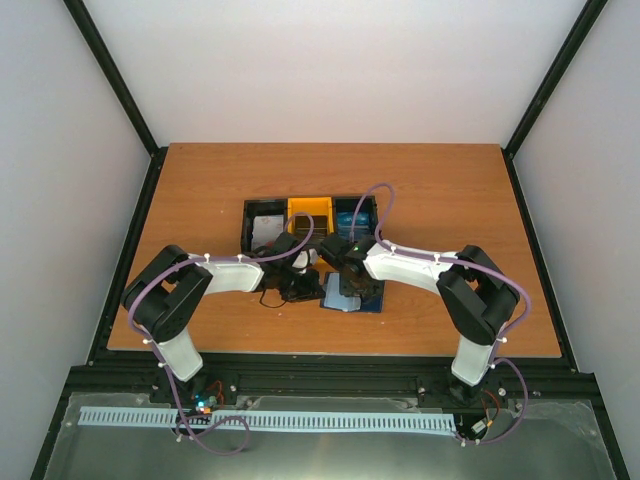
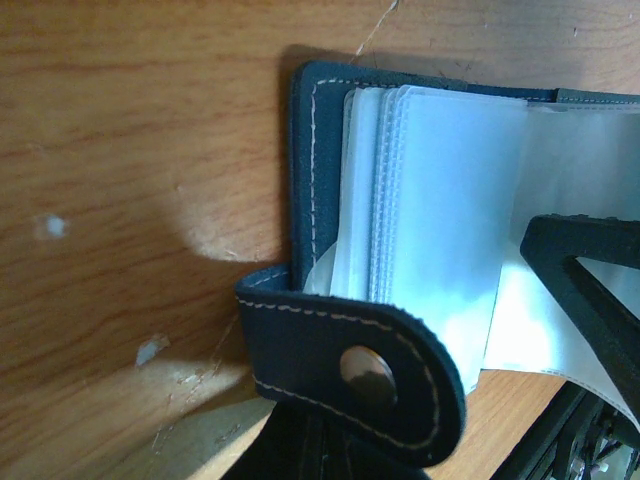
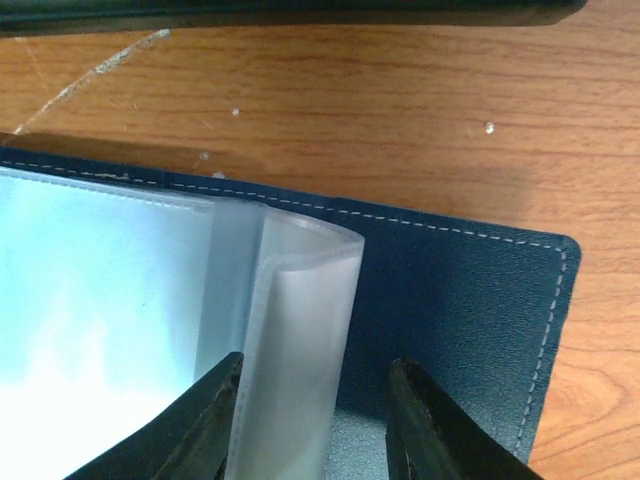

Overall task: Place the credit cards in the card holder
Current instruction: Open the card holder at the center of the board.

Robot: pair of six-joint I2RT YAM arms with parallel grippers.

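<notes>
currently the card holder is laid open on the table, just in front of the black-and-yellow tray, with its clear sleeves fanned up from the cover. the left gripper is clenched, and the snap tab of the holder is seen emerging from between its fingers, so the cover is judged to be pinned in place by that arm. the right gripper is released: its jaws stand apart on either side of one curled sleeve, which is not pinched. no card is seen in either gripper, and whether a card already sits in a sleeve cannot be told through the pale plastic. the credit cards are seen in the tray, a white stack in the left compartment and a blue one in the right. the step in hand is judged to be the handling of a sleeve so that a card can be received. for the next move, the right arm is to be lifted clear without dragging the sleeves, a card is to be picked from the tray, and its edge is to be lined up with a sleeve mouth while the holder is pinned by the left arm.
</notes>
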